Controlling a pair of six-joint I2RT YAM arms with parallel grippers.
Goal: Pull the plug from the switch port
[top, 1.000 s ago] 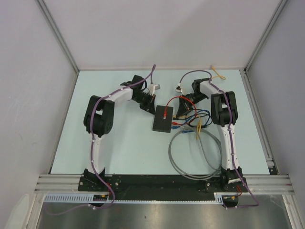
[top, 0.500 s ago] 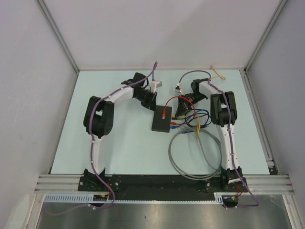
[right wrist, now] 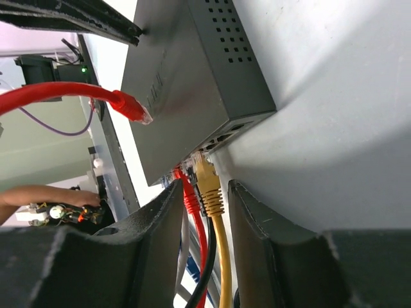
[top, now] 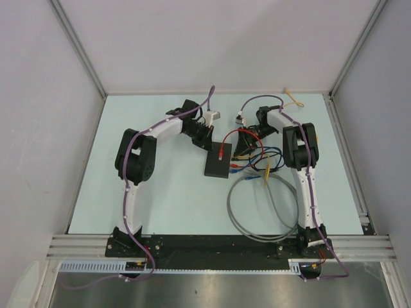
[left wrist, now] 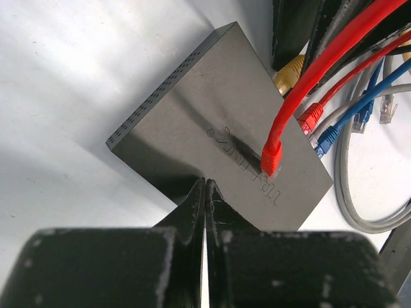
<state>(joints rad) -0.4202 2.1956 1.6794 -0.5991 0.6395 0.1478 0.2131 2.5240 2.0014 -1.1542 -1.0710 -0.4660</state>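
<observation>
Overhead, the switch (top: 217, 163) lies flat between both tools, the left gripper (top: 205, 136) at its far corner, the right gripper (top: 244, 148) at its socket edge; bare table (top: 160, 192) opens beyond its other long edge; from the left wrist, the fingers (left wrist: 191, 218) meet in a closed line, tips just over the near edge of the switch (left wrist: 205, 115); from the right wrist, the jaws stand apart, the yellow plug (right wrist: 207, 183) seated in a socket between them, a red plug (right wrist: 189, 196) alongside.

There's a grey cable (left wrist: 340, 170) looping wide over the pale table (top: 160, 192), and a small yellow thing (top: 294, 101), maybe a tie, by the far edge.
</observation>
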